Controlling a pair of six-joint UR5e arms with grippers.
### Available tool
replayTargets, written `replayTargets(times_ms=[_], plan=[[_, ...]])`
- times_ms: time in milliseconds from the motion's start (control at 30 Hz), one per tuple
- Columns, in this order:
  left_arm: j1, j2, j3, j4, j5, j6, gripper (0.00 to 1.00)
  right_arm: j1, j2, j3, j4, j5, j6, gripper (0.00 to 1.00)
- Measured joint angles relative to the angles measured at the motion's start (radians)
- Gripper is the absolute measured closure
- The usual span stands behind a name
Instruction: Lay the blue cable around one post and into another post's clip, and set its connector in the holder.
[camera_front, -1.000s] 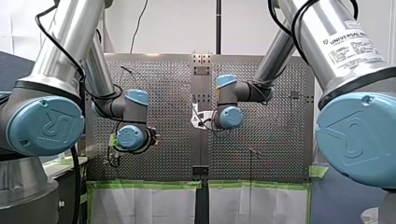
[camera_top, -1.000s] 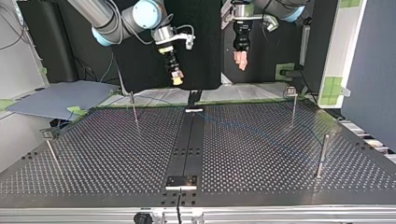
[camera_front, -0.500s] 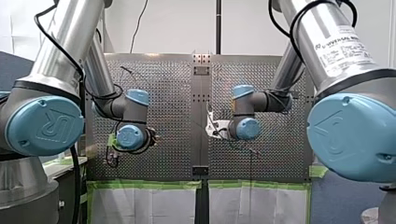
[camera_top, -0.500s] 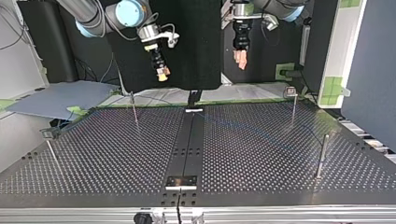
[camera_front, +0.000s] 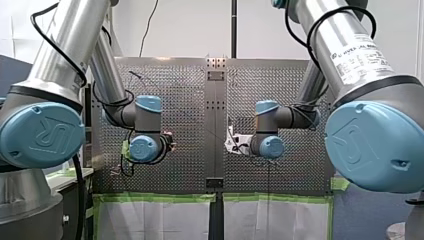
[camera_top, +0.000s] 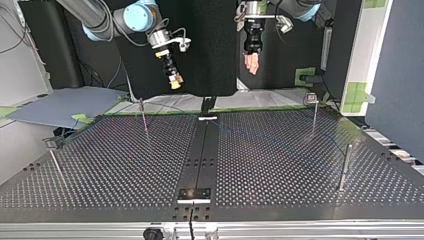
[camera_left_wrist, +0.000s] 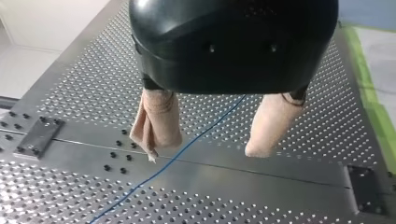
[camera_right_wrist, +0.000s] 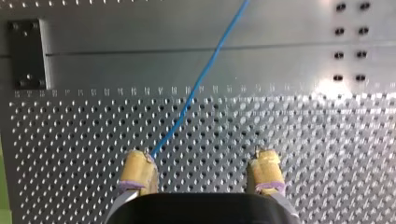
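Note:
The thin blue cable (camera_left_wrist: 177, 156) lies slack on the perforated table and crosses its dark centre strip. My left gripper (camera_left_wrist: 203, 151) hangs well above it, open, its beige pads (camera_left_wrist: 156, 123) apart with nothing between them. In the right wrist view the cable (camera_right_wrist: 201, 79) runs from ahead of my right gripper (camera_right_wrist: 201, 161) toward one yellow pad (camera_right_wrist: 137, 168). That gripper is open and empty too. In the top view my right gripper (camera_top: 175, 80) and my left gripper (camera_top: 251, 62) both hover over the table's far edge. Neither cable end shows.
Thin upright posts stand on the table: one far left (camera_top: 144, 115), one far right (camera_top: 315, 112), one near right (camera_top: 345, 167), one near left (camera_top: 55, 160). A small black block (camera_top: 195, 194) sits on the centre strip near the front edge.
My right arm swung toward the top view's left and came a little lower. My left gripper shifted slightly toward the table's middle. Both grippers stayed open.

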Motion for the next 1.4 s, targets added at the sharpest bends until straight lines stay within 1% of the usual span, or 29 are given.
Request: replayTargets(times_ms=[33,100,133,233,333,433,567,733,933,1400], plan=[[-0.003,0.0,0.0,0.004,-0.01,0.004,0.0,0.011,0.005,-0.009,0.001,0.007,-0.007,0.0],[-0.009,0.0,0.0,0.006,-0.025,0.011,0.0,0.03,0.011,-0.024,0.007,0.021,-0.015,0.0],[-0.012,0.0,0.0,0.007,-0.035,0.014,0.0,0.042,0.014,-0.034,0.015,0.033,-0.019,0.0],[-0.022,0.0,0.0,0.013,-0.064,0.02,0.0,0.072,0.017,-0.047,0.029,0.059,-0.023,0.0],[-0.031,0.0,0.0,0.021,-0.095,0.037,0.0,0.089,0.019,-0.052,0.036,0.072,-0.027,0.0],[-0.037,0.0,0.0,0.023,-0.124,0.049,0.0,0.1,0.021,-0.054,0.038,0.091,-0.034,0.0],[-0.043,0.0,0.001,0.023,-0.144,0.05,0.0,0.107,0.022,-0.054,0.035,0.116,-0.04,0.0],[-0.054,0.0,0.0,0.017,-0.146,0.031,0.0,0.109,0.024,-0.054,0.033,0.131,-0.041,0.0],[-0.067,0.0,0.0,0.014,-0.125,0.022,0.0,0.113,0.025,-0.054,0.024,0.134,-0.038,0.0],[-0.079,0.0,0.0,0.008,-0.119,0.004,0.0,0.115,0.029,-0.054,0.017,0.134,-0.034,0.0]])
